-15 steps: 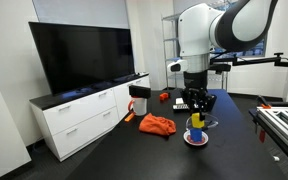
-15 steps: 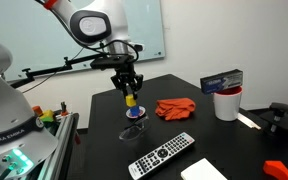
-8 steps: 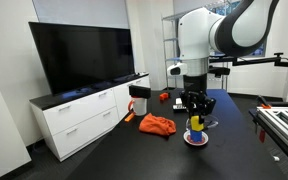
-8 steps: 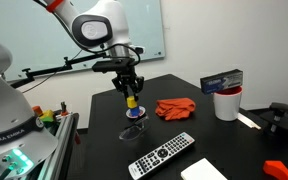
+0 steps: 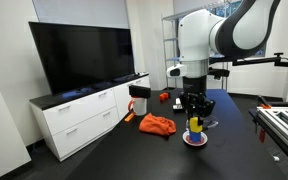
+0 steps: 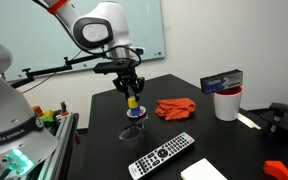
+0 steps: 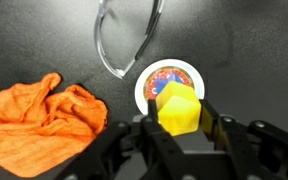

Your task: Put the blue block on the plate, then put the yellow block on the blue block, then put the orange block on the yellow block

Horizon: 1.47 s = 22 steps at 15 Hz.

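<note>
My gripper [image 7: 179, 125] is shut on the yellow block [image 7: 178, 108] and holds it right over the small white patterned plate [image 7: 189, 72]. The blue block [image 7: 155, 93] sits on the plate, mostly hidden under the yellow block. In both exterior views the yellow block [image 5: 194, 124] [image 6: 132, 101] hangs just above the blue block [image 5: 195, 134] [image 6: 134, 111]; I cannot tell if they touch. The gripper also shows in both exterior views [image 5: 193, 112] [image 6: 130, 92]. An orange block [image 6: 276, 167] lies near the table's corner.
A crumpled orange cloth [image 7: 44, 110] [image 6: 174, 107] lies beside the plate. A pair of clear safety glasses is close by. A remote [image 6: 162, 154], a white cup [image 6: 226, 103] and a box [image 6: 222, 80] are on the black table.
The gripper with the yellow block has shifted very slightly over the plate. Nothing else has moved.
</note>
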Each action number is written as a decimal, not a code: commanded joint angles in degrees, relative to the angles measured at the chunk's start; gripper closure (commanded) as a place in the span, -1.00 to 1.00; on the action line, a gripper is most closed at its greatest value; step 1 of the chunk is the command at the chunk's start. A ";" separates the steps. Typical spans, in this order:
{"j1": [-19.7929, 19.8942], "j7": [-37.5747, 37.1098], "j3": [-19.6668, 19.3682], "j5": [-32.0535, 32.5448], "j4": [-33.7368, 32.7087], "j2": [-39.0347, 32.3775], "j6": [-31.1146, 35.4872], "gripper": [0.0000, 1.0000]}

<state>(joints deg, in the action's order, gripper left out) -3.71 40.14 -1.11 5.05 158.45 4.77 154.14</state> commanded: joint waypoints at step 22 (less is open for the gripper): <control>14.92 -6.19 -12.62 2.67 -14.97 1.01 -1.89 -1.00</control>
<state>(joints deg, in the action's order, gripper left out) 9.22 39.90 -13.03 6.07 149.82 11.58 152.03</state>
